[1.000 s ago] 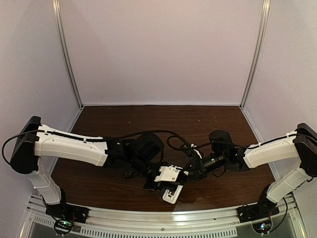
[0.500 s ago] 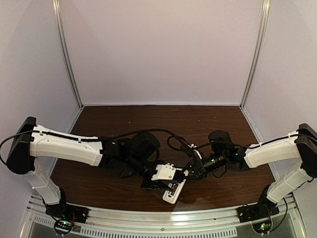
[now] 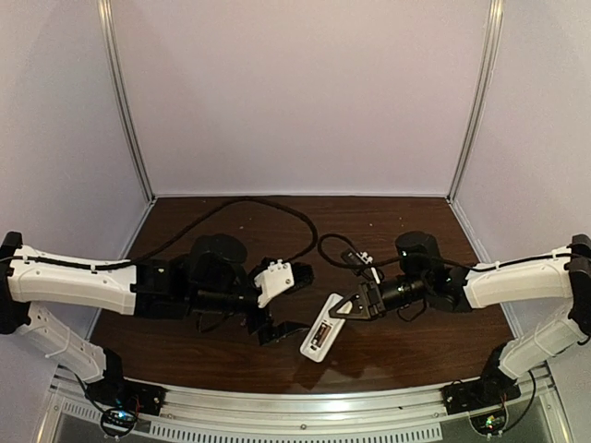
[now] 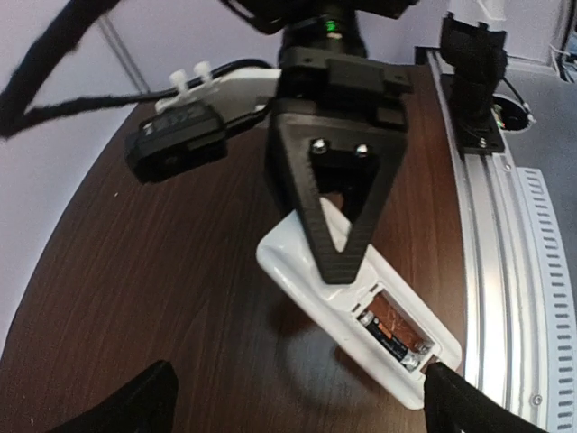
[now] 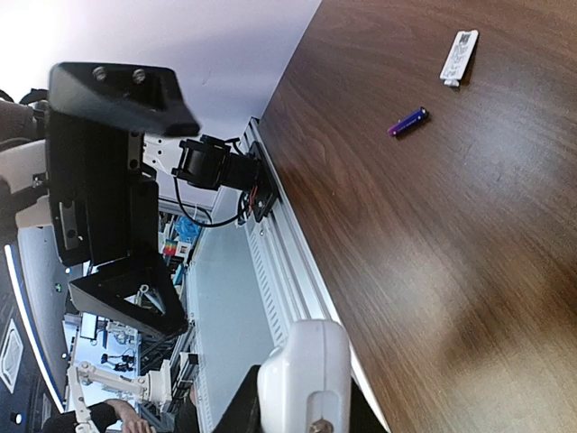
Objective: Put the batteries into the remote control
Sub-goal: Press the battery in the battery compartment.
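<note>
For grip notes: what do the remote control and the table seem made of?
The remote control: likely white plastic, smooth, softly shiny, moulded edges. The table: dark wood or wood-look laminate; grain lines show, with slight gloss.

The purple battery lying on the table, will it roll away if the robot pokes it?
Probably yes: the purple battery is a slim round cylinder lying on its side on the smooth wooden table, so a sideways nudge would likely roll it. It looks tiny and stiff, so it is probably light, and its smooth skin may slip when pinched.
</note>
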{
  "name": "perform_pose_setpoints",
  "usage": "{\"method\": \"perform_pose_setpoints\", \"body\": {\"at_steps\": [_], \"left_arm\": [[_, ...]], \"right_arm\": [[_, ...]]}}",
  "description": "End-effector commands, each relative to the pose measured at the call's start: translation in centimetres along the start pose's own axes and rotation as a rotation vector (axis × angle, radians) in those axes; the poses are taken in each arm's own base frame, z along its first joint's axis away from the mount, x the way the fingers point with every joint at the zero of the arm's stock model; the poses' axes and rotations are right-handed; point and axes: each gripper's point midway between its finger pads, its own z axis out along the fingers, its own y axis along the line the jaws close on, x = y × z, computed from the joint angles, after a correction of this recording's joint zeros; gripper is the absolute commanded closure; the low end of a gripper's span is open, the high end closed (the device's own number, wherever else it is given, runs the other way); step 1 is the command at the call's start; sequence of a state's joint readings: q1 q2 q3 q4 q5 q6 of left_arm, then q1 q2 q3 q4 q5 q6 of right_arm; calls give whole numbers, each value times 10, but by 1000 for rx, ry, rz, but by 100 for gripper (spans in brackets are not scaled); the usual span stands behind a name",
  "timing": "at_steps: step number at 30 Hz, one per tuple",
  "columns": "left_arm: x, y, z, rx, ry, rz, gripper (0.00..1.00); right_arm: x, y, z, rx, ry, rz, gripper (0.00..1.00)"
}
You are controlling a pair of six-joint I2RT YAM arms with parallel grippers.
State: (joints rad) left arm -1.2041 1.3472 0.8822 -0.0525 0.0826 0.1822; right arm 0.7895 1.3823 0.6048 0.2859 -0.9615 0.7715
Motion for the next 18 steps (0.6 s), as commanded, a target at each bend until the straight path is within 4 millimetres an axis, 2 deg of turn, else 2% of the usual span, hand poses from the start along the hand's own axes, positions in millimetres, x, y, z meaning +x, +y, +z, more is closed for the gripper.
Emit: {"method": "perform_pose_setpoints", "body": {"at_steps": [1, 7, 12, 18], "left_arm": [[3, 48, 3, -247, 22, -320, 3], [-5, 31, 22, -125, 18, -366, 3], [-2, 14, 38, -20, 40, -377, 16], [13, 17, 45, -60, 88, -402, 31]], "right_arm": [[-30, 18, -8, 1, -117, -108, 100], [-42, 17, -11, 34, -177, -120, 100], [-47, 21, -11, 12, -197, -125, 100], [-46, 27, -14, -3, -201, -136, 100]]}}
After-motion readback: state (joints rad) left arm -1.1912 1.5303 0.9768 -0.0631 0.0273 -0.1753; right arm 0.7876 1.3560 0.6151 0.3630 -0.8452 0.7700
